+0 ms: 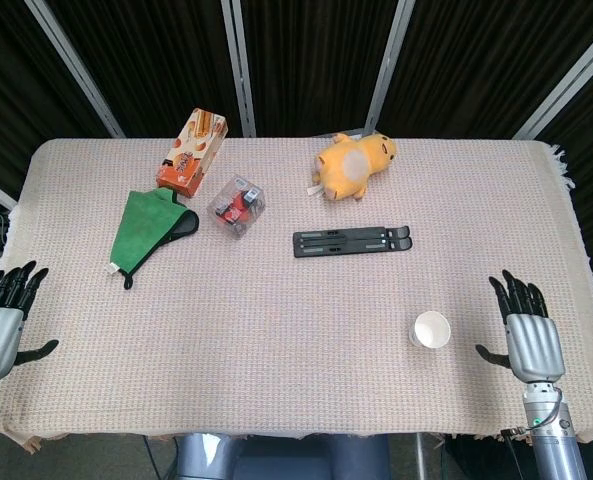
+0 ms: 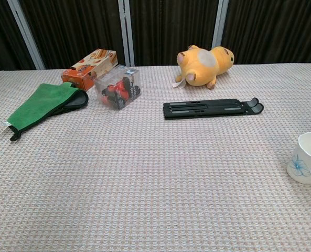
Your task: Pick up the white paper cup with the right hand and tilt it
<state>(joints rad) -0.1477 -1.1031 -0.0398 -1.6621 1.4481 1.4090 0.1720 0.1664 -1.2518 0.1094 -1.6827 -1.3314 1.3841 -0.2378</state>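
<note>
The white paper cup (image 1: 431,329) stands upright near the table's front right; in the chest view the cup (image 2: 308,157) shows a blue flower print at the right edge. My right hand (image 1: 529,333) hovers just right of the cup, fingers spread, touching nothing. At the front left corner, my left hand (image 1: 0,318) is also spread and holds nothing. Neither hand shows in the chest view.
A black folding stand (image 1: 353,242) lies mid-table. Behind it rest a yellow plush toy (image 1: 353,164), a clear box of small items (image 1: 238,206) and an orange snack box (image 1: 191,151); a green cloth (image 1: 148,226) lies left of the stand. The woven tablecloth (image 1: 276,340) covers the table.
</note>
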